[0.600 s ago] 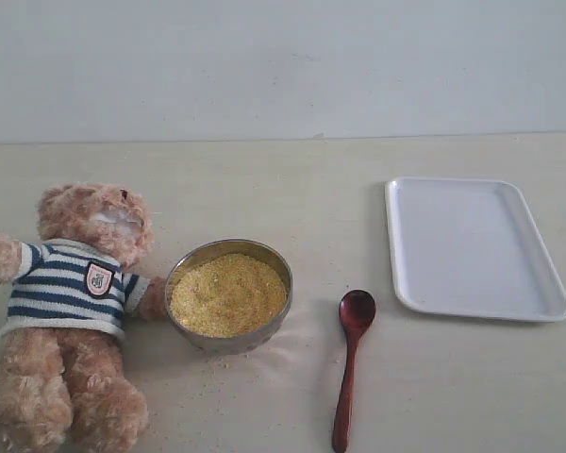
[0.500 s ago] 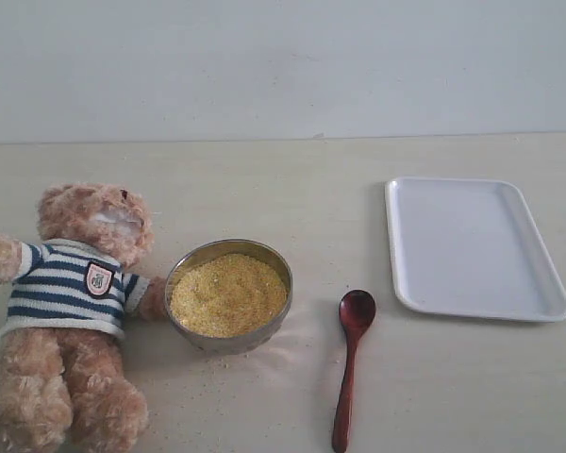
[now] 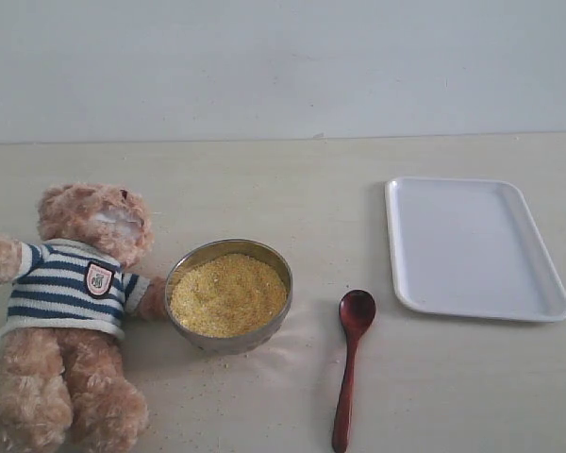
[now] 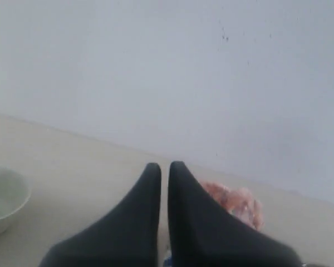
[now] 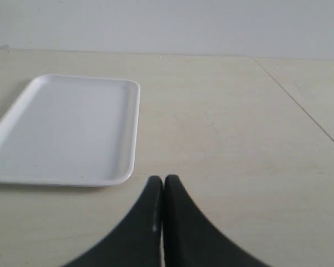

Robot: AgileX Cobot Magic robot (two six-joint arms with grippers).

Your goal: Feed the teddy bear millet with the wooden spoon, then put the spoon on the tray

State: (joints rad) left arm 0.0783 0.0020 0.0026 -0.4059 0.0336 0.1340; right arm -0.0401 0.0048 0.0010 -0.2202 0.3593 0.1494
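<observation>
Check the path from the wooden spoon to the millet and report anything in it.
Nothing visible: only bare table lies between the wooden spoon and the bowl of millet; the tray sits on the spoon's other side.

**Pale desk against a bare wall**

A pale beige desk [image 3: 264, 179] fills the lower part of the exterior view and runs back to a plain grey-white wall [image 3: 283, 66]. The two meet in a straight line. The wall is bare, with a few small dark specks [image 4: 225, 38] showing in the left wrist view. In the right wrist view a thin seam [image 5: 300, 105] crosses the desk at a slant. The light is soft and even, the shadows faint.
</observation>
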